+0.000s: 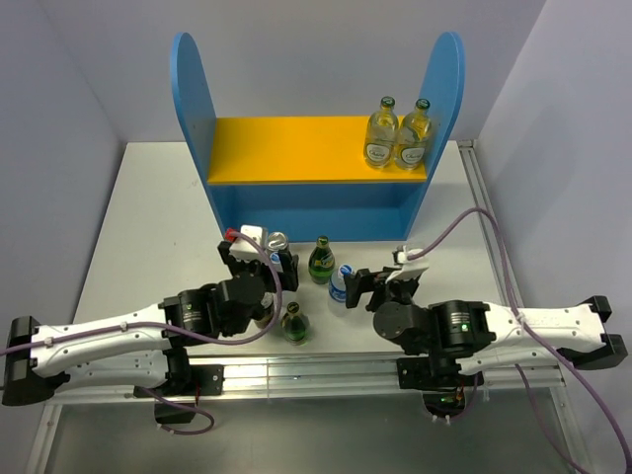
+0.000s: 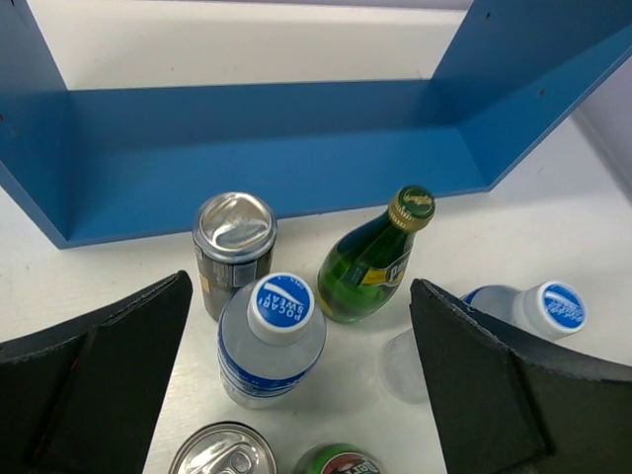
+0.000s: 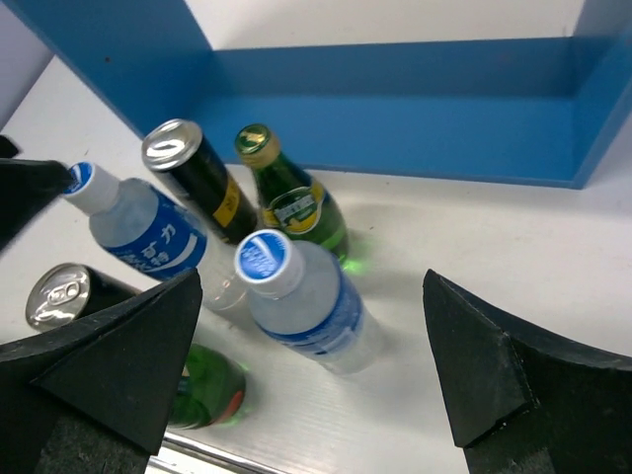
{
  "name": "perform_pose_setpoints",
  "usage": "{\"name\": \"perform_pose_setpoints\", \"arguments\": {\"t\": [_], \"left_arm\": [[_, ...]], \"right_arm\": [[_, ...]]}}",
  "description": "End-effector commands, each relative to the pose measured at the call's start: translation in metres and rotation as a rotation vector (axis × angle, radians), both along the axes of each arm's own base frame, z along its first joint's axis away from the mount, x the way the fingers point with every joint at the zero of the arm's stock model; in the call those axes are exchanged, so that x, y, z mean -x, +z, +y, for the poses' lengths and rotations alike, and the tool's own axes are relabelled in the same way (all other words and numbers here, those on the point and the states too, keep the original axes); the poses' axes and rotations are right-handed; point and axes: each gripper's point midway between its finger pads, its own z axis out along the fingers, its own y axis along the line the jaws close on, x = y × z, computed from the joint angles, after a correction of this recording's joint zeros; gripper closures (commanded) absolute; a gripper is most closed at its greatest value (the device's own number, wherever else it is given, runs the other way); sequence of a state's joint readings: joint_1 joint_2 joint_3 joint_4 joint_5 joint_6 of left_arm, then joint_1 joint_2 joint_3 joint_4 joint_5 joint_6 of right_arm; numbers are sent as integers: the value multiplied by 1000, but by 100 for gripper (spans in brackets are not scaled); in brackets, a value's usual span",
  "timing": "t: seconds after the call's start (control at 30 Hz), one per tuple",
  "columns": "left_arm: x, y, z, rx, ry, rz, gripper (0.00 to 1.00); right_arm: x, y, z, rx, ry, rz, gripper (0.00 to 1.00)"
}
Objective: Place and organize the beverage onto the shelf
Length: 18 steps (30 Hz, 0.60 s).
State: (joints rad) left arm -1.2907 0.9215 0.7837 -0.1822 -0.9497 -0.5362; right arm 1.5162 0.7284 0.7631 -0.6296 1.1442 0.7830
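Pale grey walls close in a white table (image 1: 148,217) seen from above, with a large blue two-level shelf (image 1: 316,212) standing at its far side. Two clear glass bottles with green caps (image 1: 397,135) stand side by side at the right end of the shelf's yellow upper board (image 1: 296,148). The lower level holds nothing. The left arm reaches from the near left edge towards the middle, and its left gripper (image 2: 301,286) is spread wide, gripping nothing. A clear plastic water bottle with a blue cap (image 2: 272,341) stands beyond its fingertips. Just beyond that bottle stand a silver-topped drink can (image 2: 234,247) and a green glass bottle with a gold cap (image 2: 370,267), both in front of the shelf. The right arm comes in from the near right. Its right gripper (image 3: 311,276) is also wide apart and holds nothing, with a second blue-capped water bottle (image 3: 306,301) just beyond its fingertips. Another green glass bottle (image 1: 293,324) stands near the front edge between the two arms.
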Motion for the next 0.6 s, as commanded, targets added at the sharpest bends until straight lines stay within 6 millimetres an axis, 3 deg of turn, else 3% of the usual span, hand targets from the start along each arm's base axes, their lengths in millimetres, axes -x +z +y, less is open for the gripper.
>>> {"name": "perform_pose_setpoints", "arguments": {"t": [0.0, 0.13, 0.23, 0.5, 0.57], "left_arm": [[0, -9, -9, 25, -9, -2, 1], [-2, -27, -19, 30, -43, 18, 1], [-8, -45, -20, 8, -42, 45, 1], [-24, -71, -22, -1, -22, 63, 1], [-28, -77, -20, -6, -8, 68, 17]], "right_arm": [[0, -3, 26, -43, 15, 8, 0], [-2, -16, 41, -68, 59, 30, 0], [-6, -22, 43, -98, 71, 49, 0], [-12, -48, 51, -75, 78, 84, 0], [-15, -55, 53, -75, 79, 93, 0]]}}
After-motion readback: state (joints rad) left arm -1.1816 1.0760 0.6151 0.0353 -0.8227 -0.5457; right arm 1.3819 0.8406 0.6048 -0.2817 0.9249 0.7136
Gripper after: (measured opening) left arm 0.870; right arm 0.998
